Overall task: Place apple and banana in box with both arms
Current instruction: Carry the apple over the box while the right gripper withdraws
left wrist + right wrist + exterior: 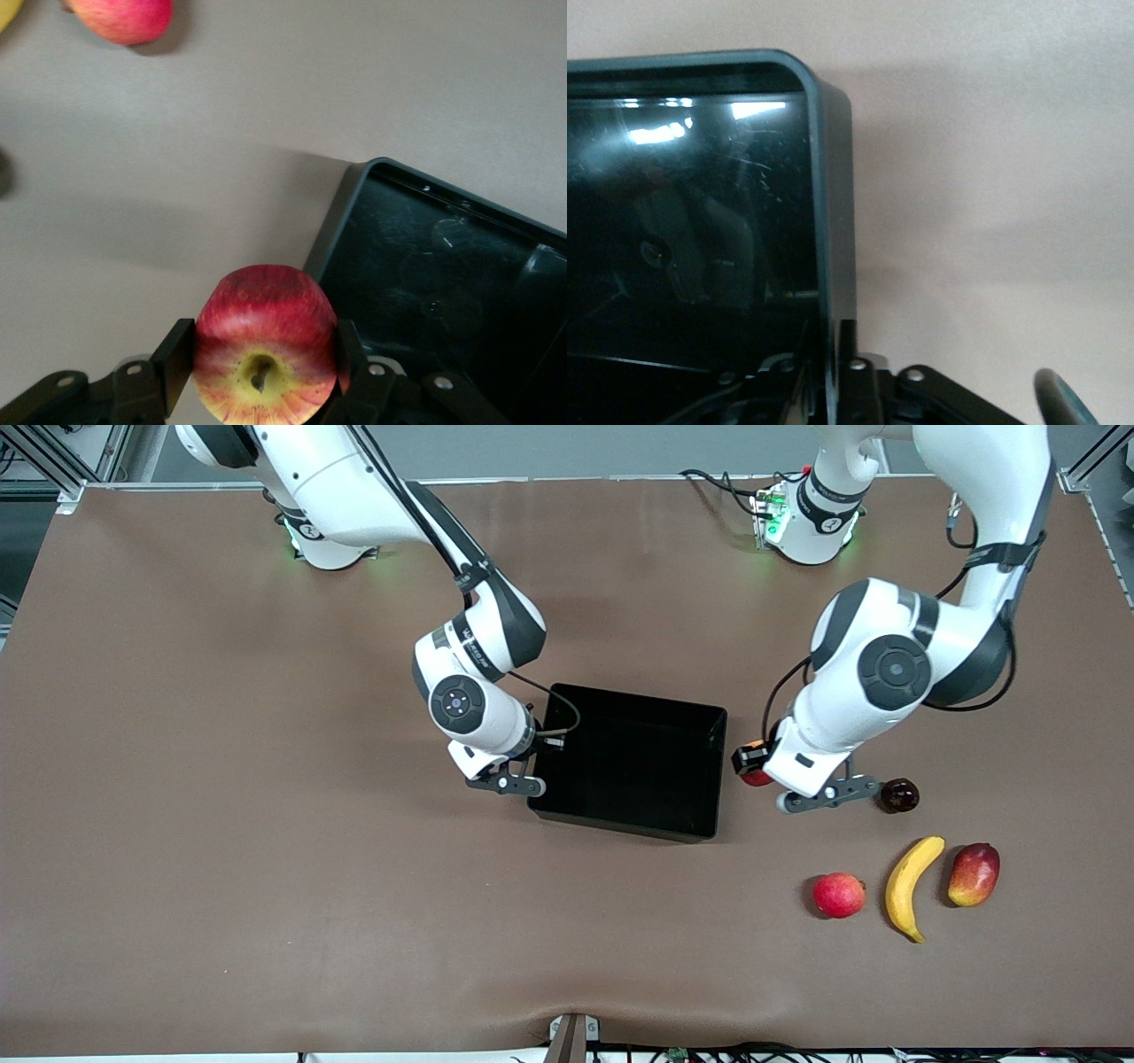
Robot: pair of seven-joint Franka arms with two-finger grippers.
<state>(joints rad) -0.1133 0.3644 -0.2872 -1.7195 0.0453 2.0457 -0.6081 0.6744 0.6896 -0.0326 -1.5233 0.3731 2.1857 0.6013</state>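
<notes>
My left gripper is shut on the apple, red with a yellow stem end. It holds it over the table, just outside the black box at its wall toward the left arm's end. In the left wrist view the apple sits between both fingers beside the box corner. My right gripper is shut on the box wall at the right arm's end, one finger inside and one outside. The banana lies on the table nearer the front camera than the left gripper.
A deep-red round fruit and a red-yellow mango lie on either side of the banana. A dark round fruit sits beside the left wrist. The red fruit also shows in the left wrist view.
</notes>
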